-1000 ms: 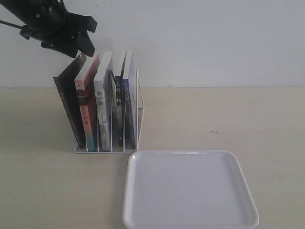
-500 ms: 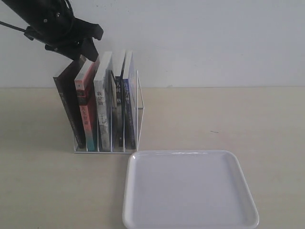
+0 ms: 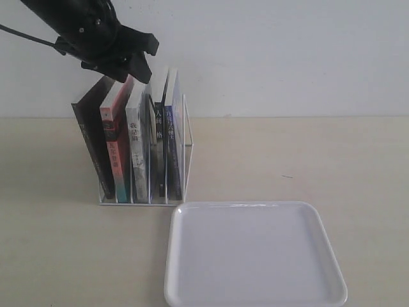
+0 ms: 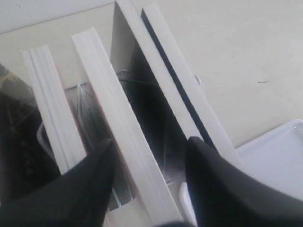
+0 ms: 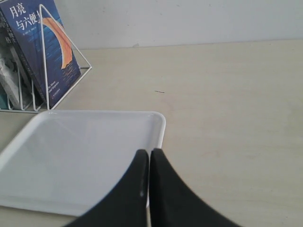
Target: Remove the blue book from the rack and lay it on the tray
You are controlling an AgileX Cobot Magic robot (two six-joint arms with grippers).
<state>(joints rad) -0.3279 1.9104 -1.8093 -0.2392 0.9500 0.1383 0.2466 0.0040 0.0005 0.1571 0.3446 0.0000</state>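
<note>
The blue book stands upright in the rightmost slot of the white wire rack. Its dark cover with an orange crescent faces the right wrist camera, and its top edge shows in the left wrist view. My left gripper hovers open over the tops of the middle books. Its fingers straddle a grey-spined book, to the left of the blue one. The white tray lies in front of the rack. My right gripper is shut and empty above the tray's rim.
Other books fill the rack: a black one leaning at the far left, a red-spined one, the grey-spined one and a black-spined one right beside the blue book. A white wall stands behind the table.
My left gripper has moved to the right along the tops of the books, from above the leftmost ones to above the middle ones. Its jaws stayed open. The books have not moved.
</note>
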